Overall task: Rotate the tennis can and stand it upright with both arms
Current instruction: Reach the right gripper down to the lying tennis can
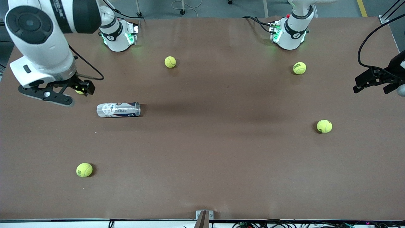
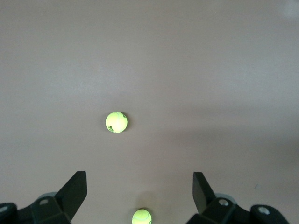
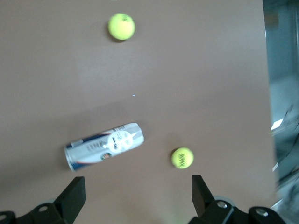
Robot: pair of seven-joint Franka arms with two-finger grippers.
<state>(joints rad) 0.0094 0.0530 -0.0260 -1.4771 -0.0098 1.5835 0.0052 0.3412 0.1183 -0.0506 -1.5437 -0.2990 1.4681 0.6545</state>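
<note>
Plainly, the tennis can (image 1: 118, 110) lies on its side on the surface (image 1: 202, 152), just beside the right tool (image 1: 68, 91), which hovers empty and spread wide, probably to approach. Well apart, the left tool (image 1: 376, 83) waits, fingers likewise spread.

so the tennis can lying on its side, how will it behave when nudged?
The tennis can is a round tube lying flat, so it will likely roll. It looks empty and clear, so probably light and easily shoved. Smooth plastic may slip between fingers.

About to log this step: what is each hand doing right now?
Left hand: open, holding nothing, up over the table.
Right hand: open, holding nothing, above the lying tennis can.
</note>
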